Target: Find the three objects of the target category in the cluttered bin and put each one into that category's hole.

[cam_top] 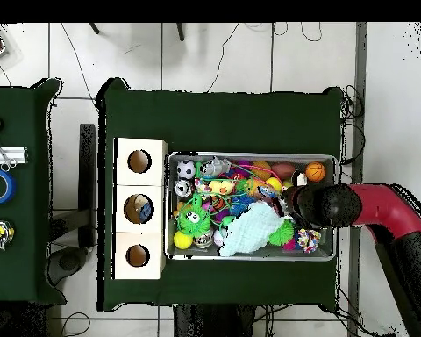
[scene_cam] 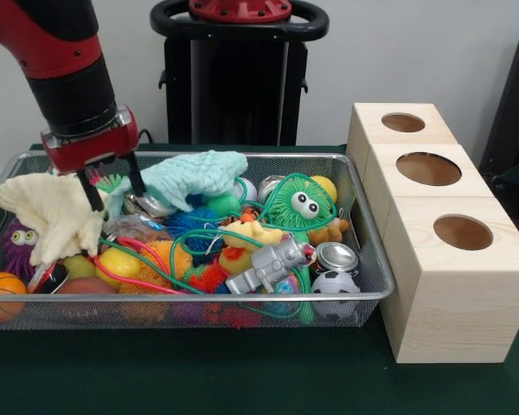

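Robot arm probing a wire bin of toys beside a wooden box with three round holes.

At upper left of the front view, the claw (scene_cam: 111,186) hangs released, its two thin black fingers spread and dipping between a cream cloth (scene_cam: 56,214) and a fuzzy mint cloth (scene_cam: 199,175). The mesh bin (scene_cam: 374,259) on the green surface (scene_cam: 242,380) holds rubbery spiky balls, a small basketball (scene_cam: 2,290), a grey plastic robot (scene_cam: 272,264) and cans. The pale box (scene_cam: 450,233) stands at right. Judged step: searching; the target category is unclear, so the next move calls for settling on one item and closing on it.
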